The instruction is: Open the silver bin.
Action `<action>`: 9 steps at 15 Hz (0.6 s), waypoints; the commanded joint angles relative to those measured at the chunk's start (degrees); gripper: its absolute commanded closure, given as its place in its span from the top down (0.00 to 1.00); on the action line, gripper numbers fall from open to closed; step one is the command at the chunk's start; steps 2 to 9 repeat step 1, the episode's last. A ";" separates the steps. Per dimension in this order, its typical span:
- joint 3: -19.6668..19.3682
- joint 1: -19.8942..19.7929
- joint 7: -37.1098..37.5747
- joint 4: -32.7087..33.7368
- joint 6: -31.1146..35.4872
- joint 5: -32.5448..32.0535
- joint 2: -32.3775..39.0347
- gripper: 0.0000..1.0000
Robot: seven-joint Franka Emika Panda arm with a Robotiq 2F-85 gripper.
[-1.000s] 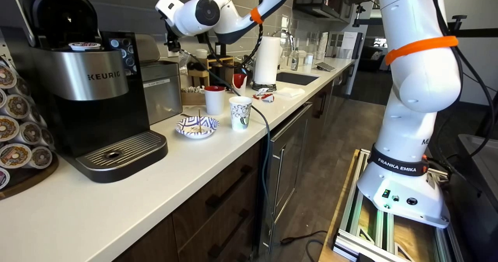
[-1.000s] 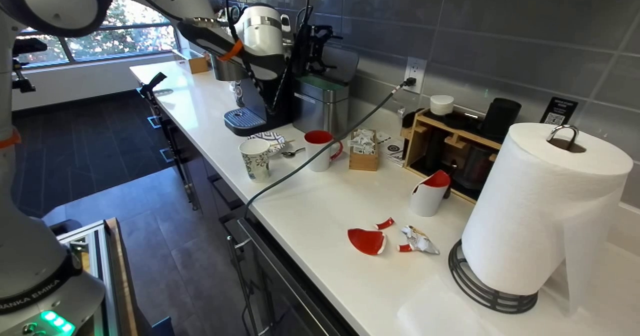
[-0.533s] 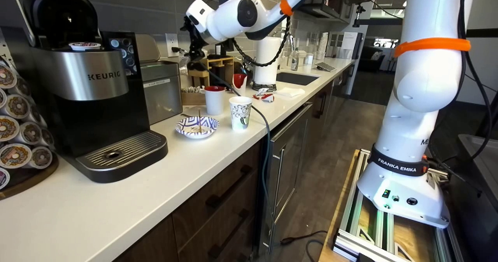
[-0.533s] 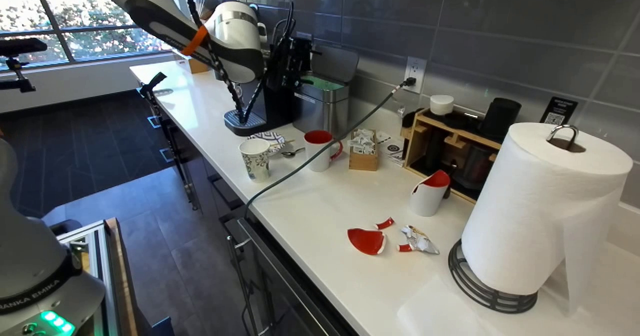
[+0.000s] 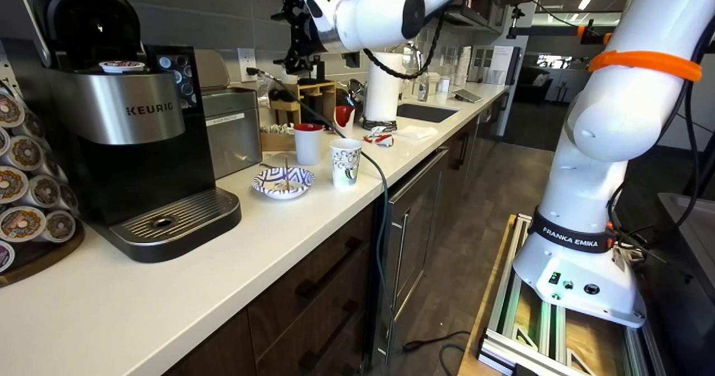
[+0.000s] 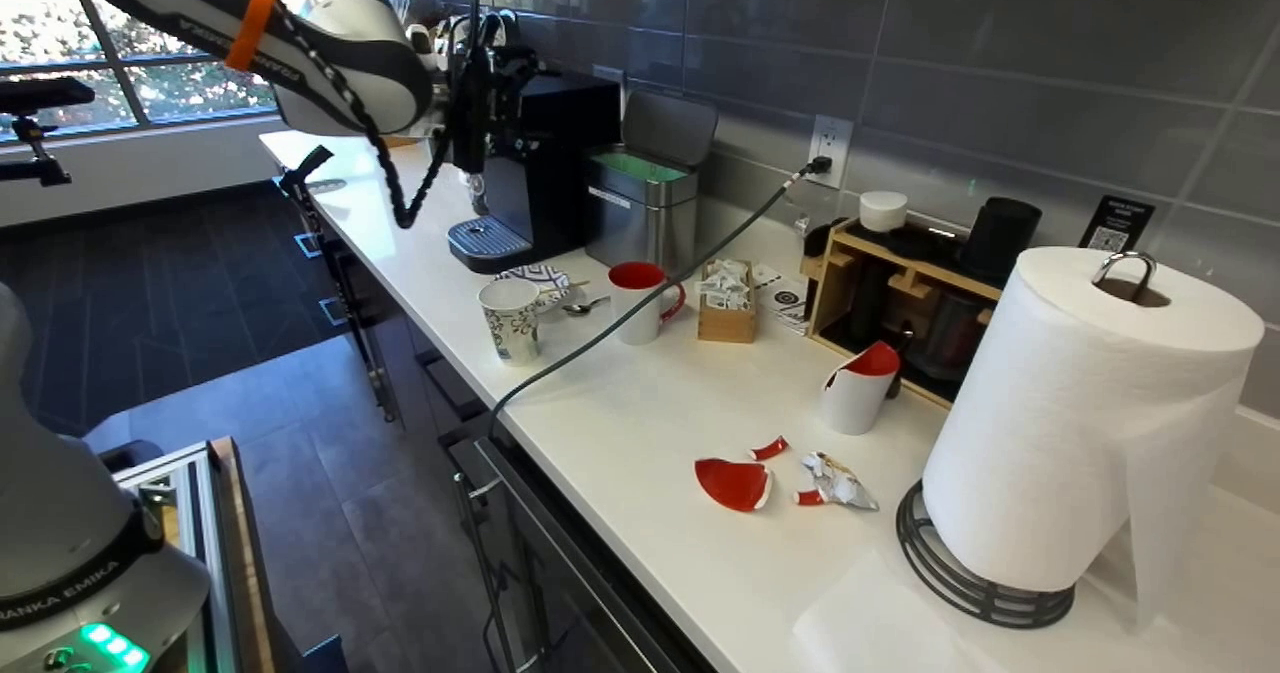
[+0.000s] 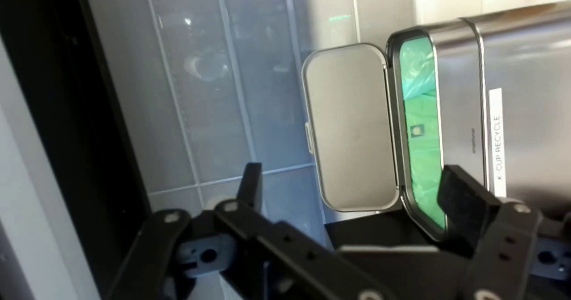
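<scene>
The silver bin (image 7: 539,81) stands with its lid (image 7: 350,126) open, beyond the gripper (image 7: 354,188).
The lid is turned back at the far edge of the mouth, before a grey tiled wall (image 7: 205,81). A green bag (image 7: 424,155) lines the inside, and on the near side a white label (image 7: 497,141) reads "K-CUP RECYCLE". The two black fingers (image 7: 466,197) are well apart; the right one covers a part of the rim, and whether it touches, I cannot tell.
</scene>
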 commanded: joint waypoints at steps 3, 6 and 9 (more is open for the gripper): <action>-5.80 6.33 -1.53 -2.20 -1.85 0.75 -1.20 1.00; -5.80 6.33 -1.53 -2.20 -1.85 0.75 -1.20 1.00; -5.80 6.33 -1.53 -2.20 -1.85 0.75 -1.20 1.00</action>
